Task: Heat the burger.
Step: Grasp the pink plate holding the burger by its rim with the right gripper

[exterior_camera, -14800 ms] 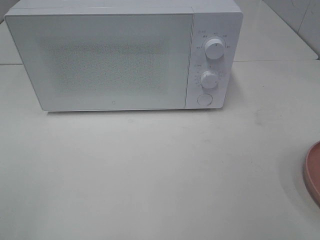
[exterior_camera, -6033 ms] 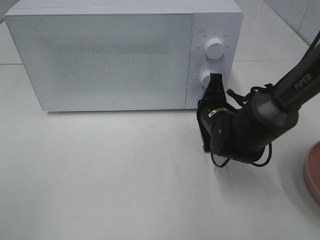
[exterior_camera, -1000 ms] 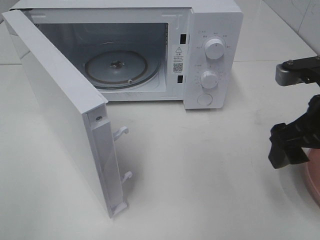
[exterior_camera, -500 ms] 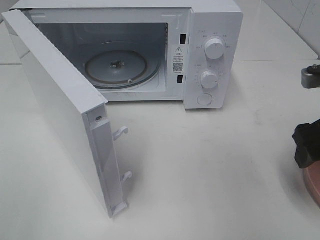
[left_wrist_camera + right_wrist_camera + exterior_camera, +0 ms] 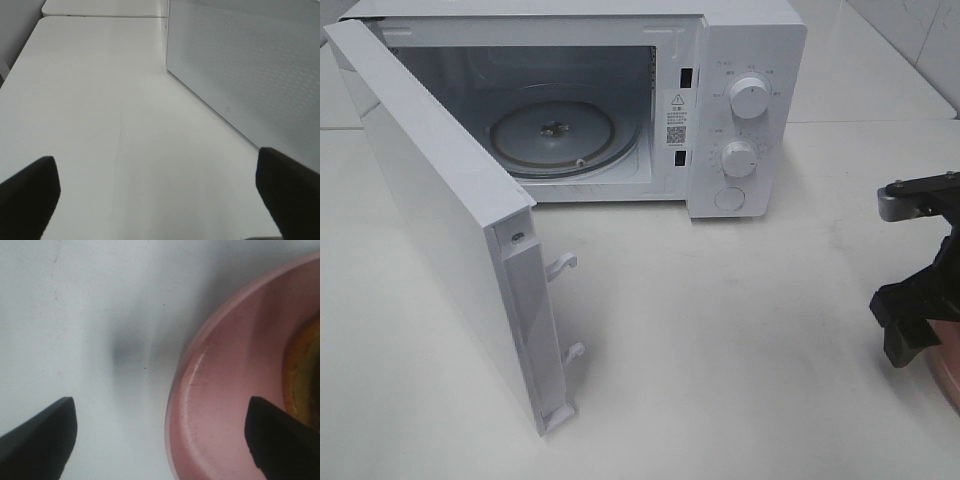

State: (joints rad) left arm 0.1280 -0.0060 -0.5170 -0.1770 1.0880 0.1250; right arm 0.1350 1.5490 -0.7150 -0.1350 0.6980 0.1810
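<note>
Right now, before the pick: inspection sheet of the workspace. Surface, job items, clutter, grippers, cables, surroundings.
Surface: white table, a few faint marks.
Job's things: burger, only an edge shows, sitting on the pink plate at the table's right edge. The microwave has its door swung wide open, with nothing on the glass turntable.
Clutter: nothing seen.
Grippers: left gripper open, holding nothing, above bare table beside the door's outer face. Right gripper open, holding nothing, straddling the plate's rim, one finger over the table and one over the plate.
Cables: nothing seen.
Surroundings: tiled wall at back right.
</note>
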